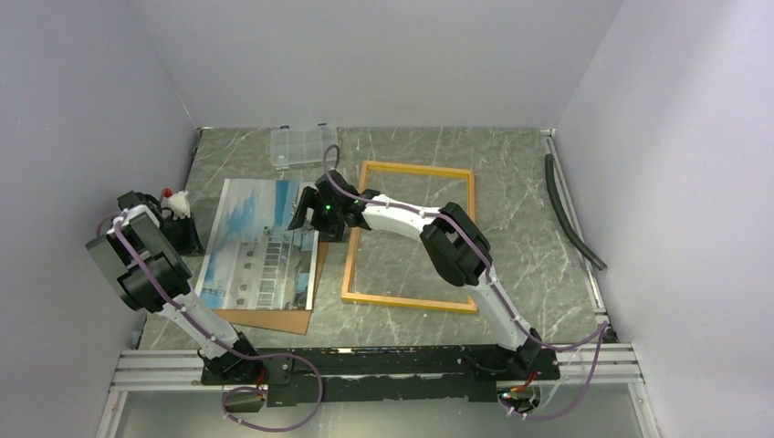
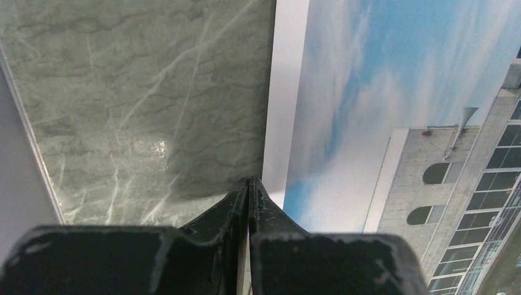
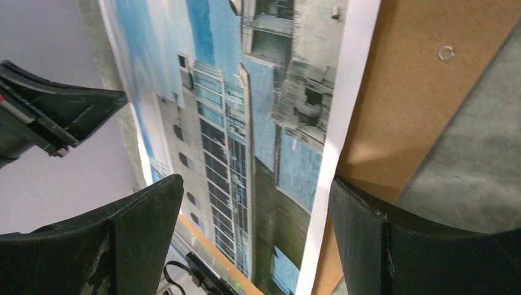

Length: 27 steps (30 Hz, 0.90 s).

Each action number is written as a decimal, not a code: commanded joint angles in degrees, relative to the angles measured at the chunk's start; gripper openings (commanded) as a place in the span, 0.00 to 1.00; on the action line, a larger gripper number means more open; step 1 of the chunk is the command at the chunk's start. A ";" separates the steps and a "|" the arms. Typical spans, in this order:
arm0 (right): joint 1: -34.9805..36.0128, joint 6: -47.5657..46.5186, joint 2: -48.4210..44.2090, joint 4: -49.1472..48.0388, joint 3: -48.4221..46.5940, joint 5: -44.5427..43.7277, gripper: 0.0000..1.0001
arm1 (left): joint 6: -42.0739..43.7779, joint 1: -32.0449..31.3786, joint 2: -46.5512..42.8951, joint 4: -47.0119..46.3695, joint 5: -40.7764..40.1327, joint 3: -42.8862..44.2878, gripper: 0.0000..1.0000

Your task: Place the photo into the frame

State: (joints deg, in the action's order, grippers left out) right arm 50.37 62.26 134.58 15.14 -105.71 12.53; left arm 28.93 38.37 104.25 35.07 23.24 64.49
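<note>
While it lies flat and face up at about 9 o'clock on the grey-green marbled table [image 1: 520,182], the photo [image 1: 260,242], a large thin rectangular print of a white-grey building against blue sky with a white margin, rests on a plain brown backing board [image 1: 274,319]. The board shows past the print at its 6 o'clock and 3 o'clock edges.

The frame [image 1: 408,302], a large rectangle with a thin bright yellow-orange border, lies flat at the photo's 3 o'clock, just beside the board. The bare table surface shows through its opening.

The right gripper [image 1: 310,208] hangs over the photo's 3 o'clock edge, near its middle. In the right wrist view its two black fingers [image 3: 141,239] are spread wide, the print's white margin and the brown board showing between them, and nothing is held.

The left gripper [image 1: 187,237] sits at the photo's 9 o'clock edge. In the left wrist view its fingers [image 2: 230,203] are pressed together, the tips at the outer edge of the white margin; whether they touch the paper cannot be told.

A small clear plastic compartment box [image 1: 303,144] sits at 12 o'clock from the photo, near the back wall. A black hose [image 1: 570,214] lies along the table's 3 o'clock side.
</note>
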 commanded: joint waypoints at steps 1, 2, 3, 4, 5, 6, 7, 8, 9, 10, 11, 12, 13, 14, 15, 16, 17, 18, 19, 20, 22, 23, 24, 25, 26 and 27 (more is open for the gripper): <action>-0.30 3.64 -0.05 -9.37 2.44 3.19 0.90 | 1.37 -2.13 5.06 3.28 0.79 -4.10 0.09; -0.35 4.45 -0.80 -12.09 3.77 4.19 0.90 | 1.39 -2.23 5.16 3.21 0.86 -4.17 0.09; -0.39 5.37 -1.53 -14.41 5.19 5.05 0.90 | 1.50 -2.46 5.18 3.15 0.94 -4.27 0.09; -0.47 6.43 -2.07 -17.95 6.54 6.14 0.89 | 1.60 -2.63 5.10 3.16 1.04 -4.43 0.08; -0.54 7.76 -2.47 -21.51 7.85 7.47 0.88 | 1.63 -2.83 5.04 3.09 1.03 -4.53 0.08; -0.54 8.64 -2.87 -23.90 8.75 8.48 0.87 | 1.57 -3.00 4.94 3.01 0.99 -4.62 0.08; -0.59 8.86 -3.38 -25.28 9.07 8.96 0.87 | 1.64 -3.13 4.87 3.05 1.02 -4.63 0.08; -0.61 8.51 -4.01 -25.93 9.24 9.18 0.86 | 1.60 -3.25 4.81 3.03 0.97 -4.64 0.08; -0.60 8.09 -4.93 -26.02 9.57 9.24 0.86 | 1.65 -3.34 4.56 3.00 0.85 -4.66 0.08; -0.59 7.72 -5.86 -26.38 10.36 9.20 0.85 | 1.66 -3.37 4.40 3.07 0.92 -4.64 0.07; -0.56 7.56 -7.05 -26.89 11.41 9.01 0.84 | 1.64 -3.43 4.24 3.14 0.92 -4.60 0.07; -0.64 7.31 -8.33 -26.88 12.48 8.65 0.82 | 1.66 -3.46 4.14 3.34 0.89 -4.44 0.07; -0.68 6.70 -9.58 -26.49 13.41 7.78 0.79 | 1.61 -3.48 3.93 3.67 0.92 -4.27 0.07; -0.83 5.80 -10.76 -25.94 14.25 7.07 0.75 | 1.47 -3.48 3.70 4.01 1.00 -3.95 0.07; -0.81 4.81 -11.79 -25.23 14.89 6.33 0.70 | 1.43 -3.48 3.41 4.40 1.22 -3.69 0.07; -0.82 3.99 -12.70 -24.41 15.27 5.61 0.64 | 1.31 -3.47 3.01 4.89 1.47 -3.25 0.07; -0.82 3.34 -13.24 -23.70 15.51 5.04 0.53 | 1.14 -3.45 2.56 5.51 1.85 -2.78 0.08; -0.86 2.77 -13.57 -23.18 15.61 4.82 0.44 | 0.99 -3.43 2.14 6.28 2.30 -2.26 0.08; -0.88 2.35 -13.64 -22.50 15.45 4.71 0.36 | 0.85 -3.42 1.68 7.06 2.71 -1.59 0.09; -0.92 1.88 -13.64 -21.71 15.16 4.51 0.30 | 0.68 -3.43 1.18 7.84 3.08 -1.06 0.10; -1.01 0.72 -13.75 -20.10 14.42 3.98 0.20 | 0.61 -3.47 -0.13 9.21 3.78 0.23 0.12; -1.00 -0.06 -13.88 -19.40 14.18 3.61 0.16 | 0.54 -3.48 -0.46 9.91 3.97 0.73 0.13; -1.05 -0.76 -14.24 -18.57 13.92 3.23 0.10 | 0.49 -3.48 -1.18 10.55 4.32 1.24 0.16; -1.28 -1.56 -14.67 -17.78 13.81 2.76 0.05 | 0.51 -3.43 -1.60 11.22 4.55 1.82 0.19; -1.47 -2.37 -15.29 -17.08 13.85 2.34 0.00 | 0.48 -3.43 -2.10 12.23 4.86 2.37 0.23; -1.69 -3.42 -16.04 -15.97 13.82 1.73 0.00 | 0.43 -3.47 -2.49 12.87 5.12 3.05 0.28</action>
State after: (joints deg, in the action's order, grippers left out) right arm 49.45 63.31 122.45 -5.08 -90.15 17.17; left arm 29.26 35.35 104.29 40.93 26.30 65.23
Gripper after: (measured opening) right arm 0.040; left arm 0.206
